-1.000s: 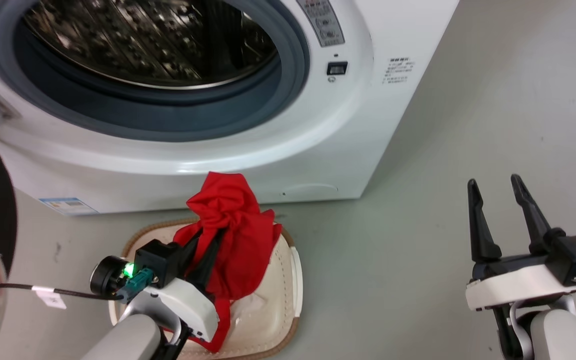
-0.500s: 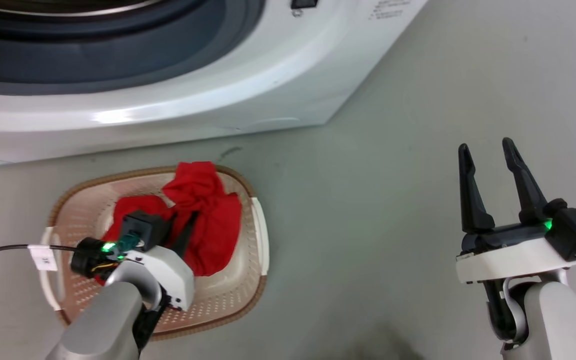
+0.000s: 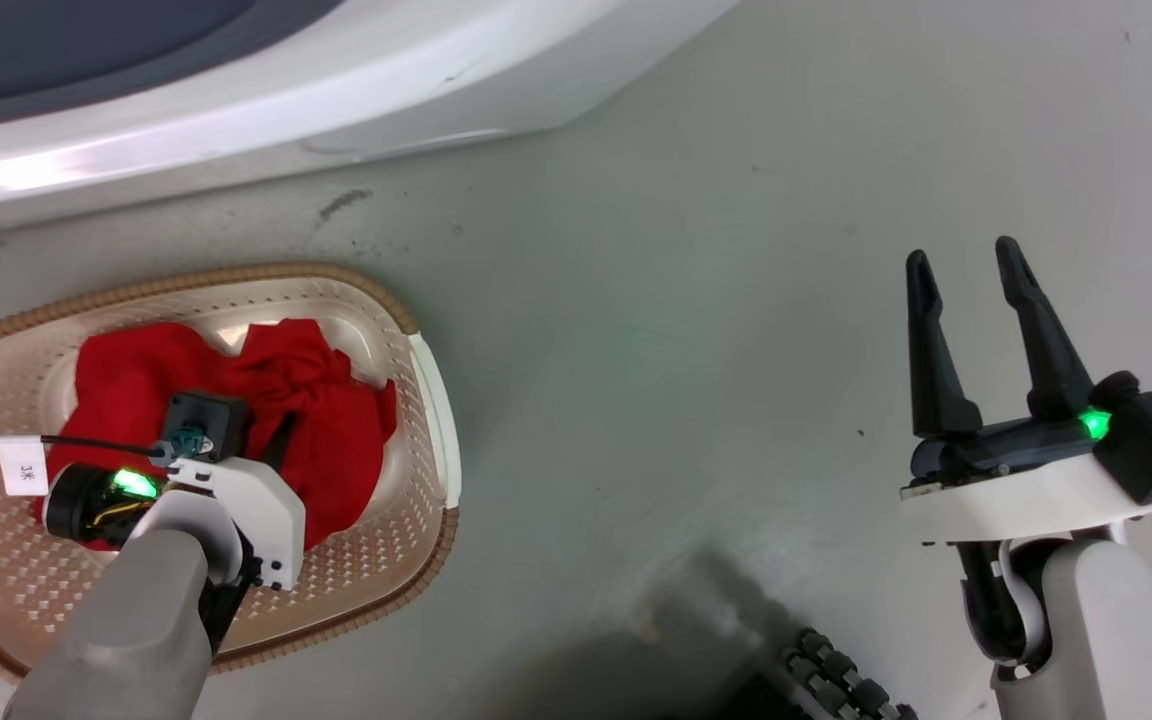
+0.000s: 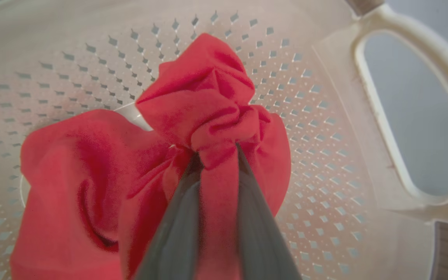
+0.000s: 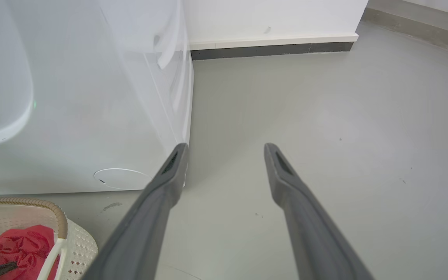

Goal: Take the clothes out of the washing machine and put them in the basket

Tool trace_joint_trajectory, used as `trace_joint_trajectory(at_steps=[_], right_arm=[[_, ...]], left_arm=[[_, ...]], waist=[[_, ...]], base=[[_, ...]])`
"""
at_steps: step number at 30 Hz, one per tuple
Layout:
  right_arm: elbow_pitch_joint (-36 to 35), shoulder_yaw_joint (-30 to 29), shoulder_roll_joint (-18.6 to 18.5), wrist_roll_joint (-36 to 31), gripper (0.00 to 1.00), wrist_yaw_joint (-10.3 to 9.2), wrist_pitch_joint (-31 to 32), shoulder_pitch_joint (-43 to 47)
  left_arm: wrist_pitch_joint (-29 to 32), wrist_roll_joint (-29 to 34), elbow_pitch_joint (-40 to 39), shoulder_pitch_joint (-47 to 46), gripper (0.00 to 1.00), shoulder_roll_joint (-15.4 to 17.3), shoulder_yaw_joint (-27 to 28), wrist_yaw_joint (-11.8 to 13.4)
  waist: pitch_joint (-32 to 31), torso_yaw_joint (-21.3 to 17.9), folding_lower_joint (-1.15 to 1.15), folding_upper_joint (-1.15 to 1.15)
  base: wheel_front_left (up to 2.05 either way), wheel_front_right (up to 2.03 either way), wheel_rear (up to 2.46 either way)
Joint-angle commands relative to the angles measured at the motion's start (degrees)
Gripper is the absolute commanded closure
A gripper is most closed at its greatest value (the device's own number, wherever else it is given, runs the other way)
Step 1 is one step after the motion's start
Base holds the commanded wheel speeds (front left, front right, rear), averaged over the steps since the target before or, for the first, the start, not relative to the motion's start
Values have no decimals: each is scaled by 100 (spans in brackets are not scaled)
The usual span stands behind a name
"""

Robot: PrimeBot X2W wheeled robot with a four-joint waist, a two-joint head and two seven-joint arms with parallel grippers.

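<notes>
Left wrist view shows the left gripper (image 4: 217,153) clamped on the red garment (image 4: 204,97) inside the basket (image 4: 325,128); bunched fabric could cling on release.

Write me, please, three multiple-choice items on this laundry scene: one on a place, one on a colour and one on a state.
1. Where do the red clothes lie?
A. on a chair
B. in the basket
C. on a shelf

2. What colour is the basket's rim?
A. brown
B. blue
C. black

3. How is the left gripper?
A. open, holding nothing
B. shut on the red clothes
C. shut on nothing

Answers:
1 B: the head view shows them inside its perforated walls.
2 A: a brown woven-look band runs round its top.
3 B: the left wrist view shows a red fold pinched between its fingers.
</notes>
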Motion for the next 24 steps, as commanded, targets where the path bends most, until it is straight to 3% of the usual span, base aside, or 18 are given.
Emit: trace_joint_trajectory(at_steps=[1,6,7,8,9,15,24], right_arm=[[-17,56,9,5,0,-4,-11,-53],[-44,158,7,46,0,-4,-11,-58],[-37,149,7,43,0,-4,-11,-63],[-21,134,7,40,0,-4,-11,-75],[2,130,7,39,0,-4,-11,-94],[90,41,6,-31,0,-4,-11,-146],[303,-214,3,-376,0,-5,-11,-15]], left_arm=[[-12,52,156,-139,100,-15,-42,-3],[-13,-96,544,-369,100,-190,57,-41],[-13,-97,597,-420,87,-196,75,-10],[-13,-77,624,-493,13,-186,101,85],[-13,-54,624,-527,0,-196,114,105],[-14,-21,524,-399,0,-305,217,84],[-14,177,-735,78,0,-384,935,186]], waist=[[178,-103,-1,0],[285,-101,-1,0],[288,-87,-1,0],[287,-73,-1,0],[274,-59,-1,0],[-17,63,-1,0],[-966,433,-1,0]], base=[[0,0,0],[0,0,0],[0,0,0],[0,0,0],[0,0,0],[0,0,0],[0,0,0]])
